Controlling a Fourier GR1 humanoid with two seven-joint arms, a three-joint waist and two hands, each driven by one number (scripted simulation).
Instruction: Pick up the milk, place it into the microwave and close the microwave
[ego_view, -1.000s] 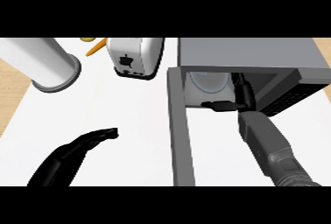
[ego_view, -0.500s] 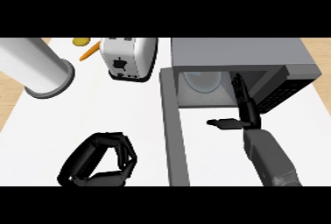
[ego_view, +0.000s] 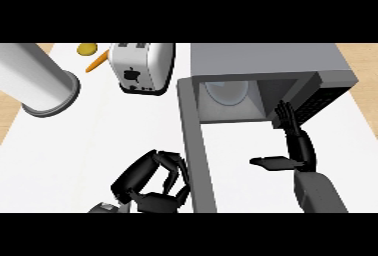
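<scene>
Your right hand (ego_view: 295, 137) is released, fingers straight, at the microwave (ego_view: 269, 65) mouth. Milk isn't visible. The door (ego_view: 199, 160) is open; closing remains.

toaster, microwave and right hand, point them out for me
toaster (ego_view: 139, 70), head view, on its top by the slots
microwave (ego_view: 258, 60), head view, on its grey top
right hand (ego_view: 299, 145), head view, on its palm

Microwave (ego_view: 266, 60), upper right: matt grey metal-look casing, smooth; door (ego_view: 198, 150) same finish. Toaster (ego_view: 140, 67), top centre: glossy white, prob. plastic. Cylinder (ego_view: 37, 82), upper left: brushed-metal look w/ soft sheen. Counter (ego_view: 81, 145): smooth matt white. Both hands, left (ego_view: 151, 182) & right (ego_view: 295, 142): black, semi-gloss.
</scene>
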